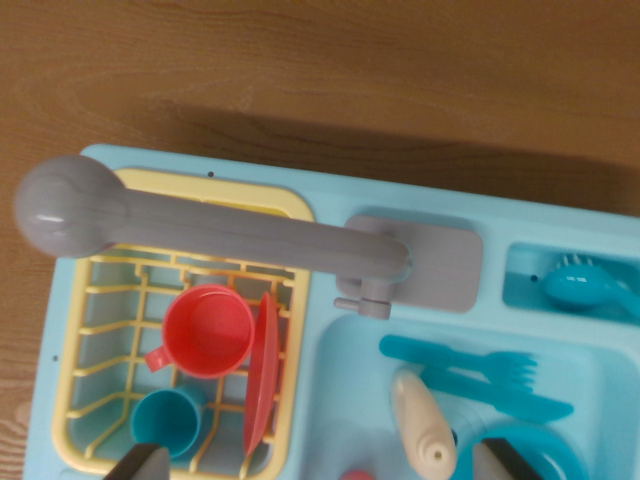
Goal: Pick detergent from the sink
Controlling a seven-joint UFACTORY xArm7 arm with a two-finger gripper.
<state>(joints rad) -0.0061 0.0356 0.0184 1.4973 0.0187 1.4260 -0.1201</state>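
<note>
Below the faucet [250, 235], detergent [422, 420] lies in the sink [600, 370]; pincer [320, 468] seemingly open, empty.

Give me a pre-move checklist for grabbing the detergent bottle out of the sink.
1. Detergent bottle located in the sink basin: ok.
2. Bottle between the fingers: not ok, it lies nearer the finger at the wrist view's right.
3. Gripper open wide enough: ok, both fingertips show far apart.
4. Clutter near the bottle: not ok, the blue fork and knife lie right beside it.
5. Faucet clear of the descent: cannot tell.
6. Bottle cap end free: ok.
</note>
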